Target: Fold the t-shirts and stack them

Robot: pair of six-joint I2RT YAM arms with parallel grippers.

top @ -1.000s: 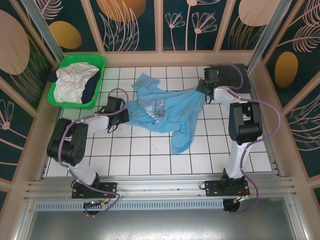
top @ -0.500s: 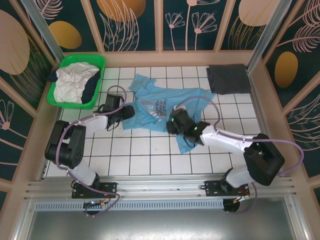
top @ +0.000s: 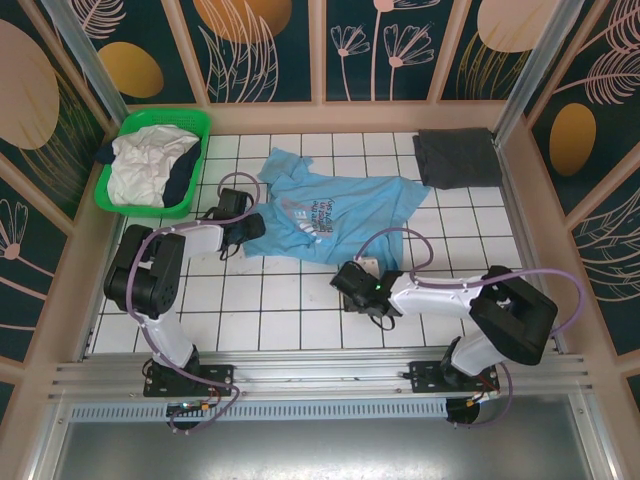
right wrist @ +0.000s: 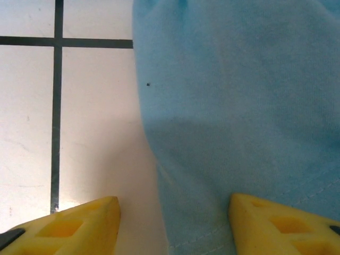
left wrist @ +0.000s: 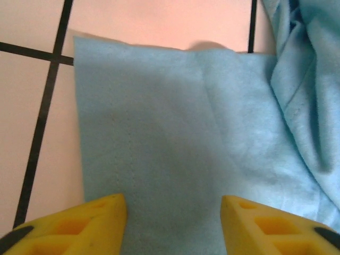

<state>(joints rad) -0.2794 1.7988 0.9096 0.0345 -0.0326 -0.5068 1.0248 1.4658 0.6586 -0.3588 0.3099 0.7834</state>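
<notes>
A light blue t-shirt [top: 335,210] with a small chest print lies spread on the tiled table. My left gripper [top: 249,232] hovers at its left edge. In the left wrist view its yellow fingers [left wrist: 69,226] stand apart, open, over a flat blue cloth corner [left wrist: 159,133]. My right gripper [top: 353,280] is low at the shirt's near edge, also open. The shirt's hem [right wrist: 223,133] runs between its fingers [right wrist: 287,223]. A folded dark grey t-shirt [top: 456,157] sits at the far right corner. White and navy t-shirts [top: 148,165] are heaped in the basket.
The green plastic basket [top: 128,207] stands at the far left corner. Bare white tiles [top: 270,315] stretch along the near side between the arms. Patterned walls close in the table on three sides.
Both grippers have opened and let go of the blue shirt, which now lies flatter. The right arm has swung from the far right corner to the near middle.
</notes>
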